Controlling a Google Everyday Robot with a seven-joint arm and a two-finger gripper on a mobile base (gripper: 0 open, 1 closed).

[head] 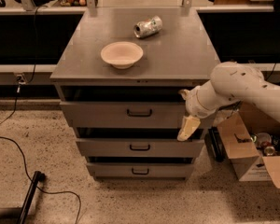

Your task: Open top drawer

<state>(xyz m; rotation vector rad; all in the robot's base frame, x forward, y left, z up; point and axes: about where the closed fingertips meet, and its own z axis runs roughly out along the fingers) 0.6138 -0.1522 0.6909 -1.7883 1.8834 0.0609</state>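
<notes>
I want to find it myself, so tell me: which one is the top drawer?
Look at the grey cabinet with a bowl on top. Right under its top sits the top drawer, with the gripper by its right end. It is the widest, tallest front; the middle drawer and bottom drawer are shorter and narrower.

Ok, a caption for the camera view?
The gripper hangs at the right end of the top drawer, away from its handle; bowl and can sit on top.
</notes>
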